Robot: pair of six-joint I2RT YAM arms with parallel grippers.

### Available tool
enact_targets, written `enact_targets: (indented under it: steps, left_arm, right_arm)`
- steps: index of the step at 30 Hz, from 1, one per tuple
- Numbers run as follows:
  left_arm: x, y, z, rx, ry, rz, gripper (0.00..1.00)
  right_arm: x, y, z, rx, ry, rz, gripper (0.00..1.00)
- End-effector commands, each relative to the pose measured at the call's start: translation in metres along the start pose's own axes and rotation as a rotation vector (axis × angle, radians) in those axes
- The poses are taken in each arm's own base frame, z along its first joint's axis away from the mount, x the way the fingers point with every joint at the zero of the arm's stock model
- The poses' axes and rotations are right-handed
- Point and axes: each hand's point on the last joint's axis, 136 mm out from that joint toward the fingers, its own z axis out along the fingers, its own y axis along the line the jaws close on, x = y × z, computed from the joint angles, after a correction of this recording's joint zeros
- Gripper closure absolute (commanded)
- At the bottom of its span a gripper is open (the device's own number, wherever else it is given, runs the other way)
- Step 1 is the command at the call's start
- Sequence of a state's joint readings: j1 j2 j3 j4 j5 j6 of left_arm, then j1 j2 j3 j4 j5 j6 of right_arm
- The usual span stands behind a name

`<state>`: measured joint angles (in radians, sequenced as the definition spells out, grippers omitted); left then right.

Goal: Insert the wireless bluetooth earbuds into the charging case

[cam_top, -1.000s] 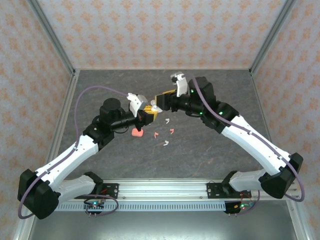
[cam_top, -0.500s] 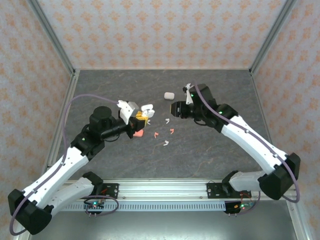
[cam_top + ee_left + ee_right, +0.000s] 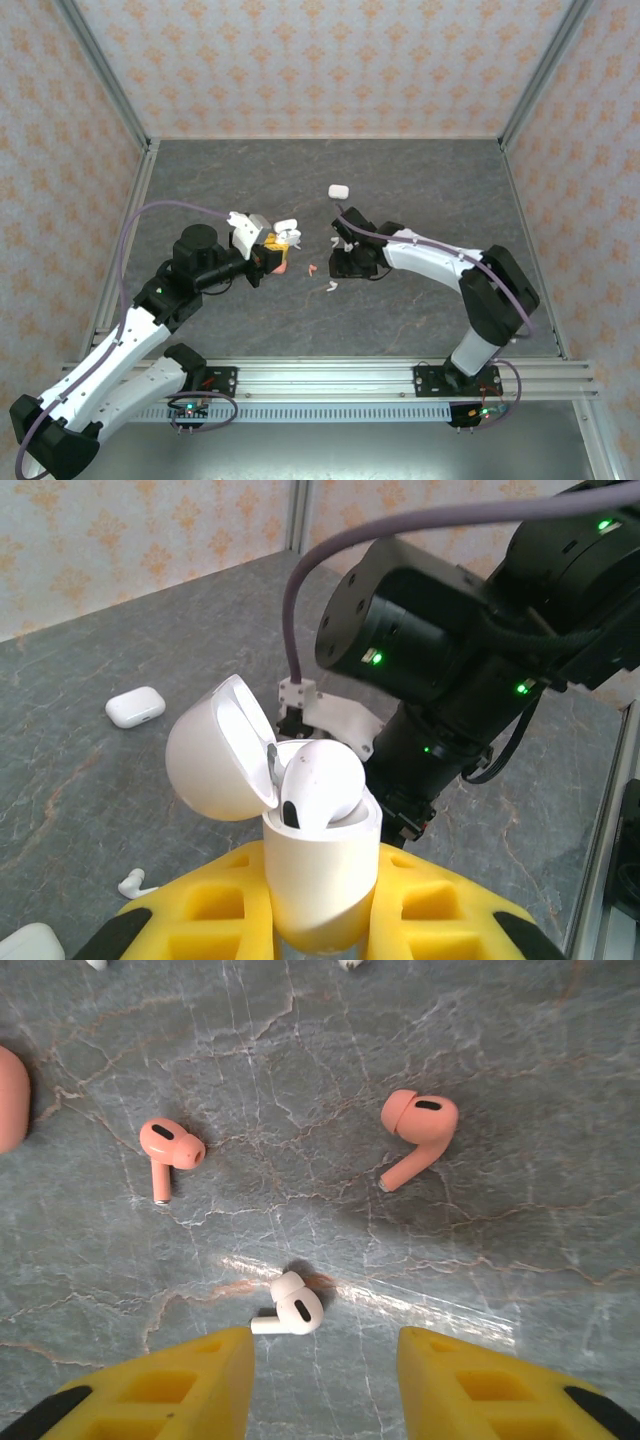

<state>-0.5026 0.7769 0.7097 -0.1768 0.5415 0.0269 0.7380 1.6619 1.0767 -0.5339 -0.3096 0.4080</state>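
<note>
My left gripper (image 3: 320, 905) is shut on a white charging case (image 3: 322, 865), held upright with its lid (image 3: 212, 748) flipped open. One white earbud (image 3: 322, 783) sits in the case's mouth. In the top view the left gripper (image 3: 272, 251) and case (image 3: 287, 233) hover left of centre. My right gripper (image 3: 325, 1360) points down at the table, jaws open. A loose white earbud (image 3: 290, 1307) lies just ahead of its left finger, untouched. Two salmon earbuds (image 3: 168, 1150) (image 3: 418, 1130) lie farther out. From above, the right gripper (image 3: 342, 268) hangs over those earbuds (image 3: 330, 287).
A closed white case (image 3: 338, 190) lies at the back centre. A salmon case (image 3: 281, 264) rests under the left gripper and also at the left edge of the right wrist view (image 3: 8, 1095). Another white earbud (image 3: 133, 884) lies on the table below the held case.
The left arm has drawn back to the left with the open case. The right gripper has left the case, dropped to the table over the loose earbuds, and its jaws have narrowed somewhat.
</note>
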Motion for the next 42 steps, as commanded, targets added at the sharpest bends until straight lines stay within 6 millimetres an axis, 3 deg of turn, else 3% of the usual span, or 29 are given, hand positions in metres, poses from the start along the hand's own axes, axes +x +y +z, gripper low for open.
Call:
enact_targets:
  steps: [1,11,30,42]
  left_arm:
    - [-0.003,-0.001,-0.001,-0.004,-0.006,0.01,1.0]
    - [-0.004,0.0,-0.001,-0.008,-0.008,0.018,1.0]
    - [-0.001,0.001,-0.001,-0.014,0.005,0.017,1.0]
    - [-0.001,0.002,-0.001,-0.021,0.007,0.014,1.0]
  right_arm:
    - [-0.001,0.009,0.009,-0.021,0.005,0.013,0.58]
    - [0.006,0.012,0.03,-0.012,0.067,0.003,0.62]
    - [0.018,0.013,0.042,0.014,0.108,-0.024,0.7]
    - [0.009,0.006,0.038,0.061,0.062,-0.075,0.81]
